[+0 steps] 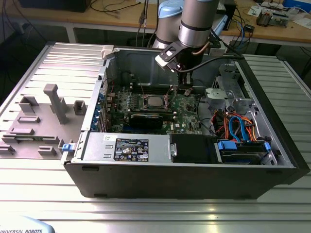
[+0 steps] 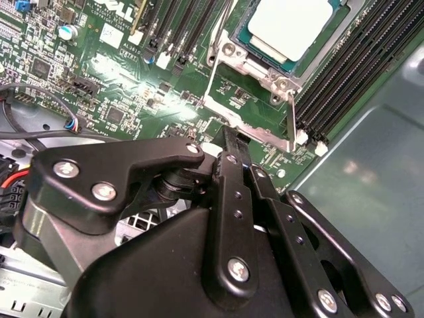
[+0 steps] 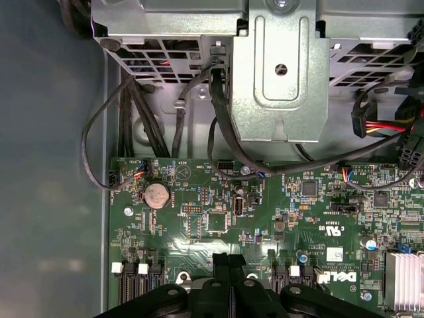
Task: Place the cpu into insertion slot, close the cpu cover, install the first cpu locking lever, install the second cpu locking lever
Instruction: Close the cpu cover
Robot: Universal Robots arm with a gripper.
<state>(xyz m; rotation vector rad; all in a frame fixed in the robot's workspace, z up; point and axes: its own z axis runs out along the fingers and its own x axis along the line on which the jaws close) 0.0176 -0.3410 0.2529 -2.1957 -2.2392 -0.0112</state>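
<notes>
In the exterior view my gripper (image 1: 186, 89) reaches down into the open computer case, just to that view's right of the cpu (image 1: 155, 101). The silver-topped cpu (image 2: 291, 23) lies flat in the insertion slot (image 2: 242, 119). The silver cpu cover (image 2: 255, 63) stands open beside it. Two thin wire levers (image 2: 292, 122) (image 2: 215, 40) run along the socket's sides. Whether they are latched I cannot tell. My gripper (image 2: 233, 136) hangs close to the open cover's free edge. Its black fingers (image 3: 221, 262) are pressed together with nothing showing between them.
A black card (image 1: 146, 120) and a power supply (image 1: 126, 145) lie in front of the socket. Long memory slots (image 2: 358, 66) flank it. A metal drive cage (image 3: 278, 73) with cable bundles (image 1: 238, 126) stands close to the arm. Grey fixtures (image 1: 53, 102) sit on the table outside the case.
</notes>
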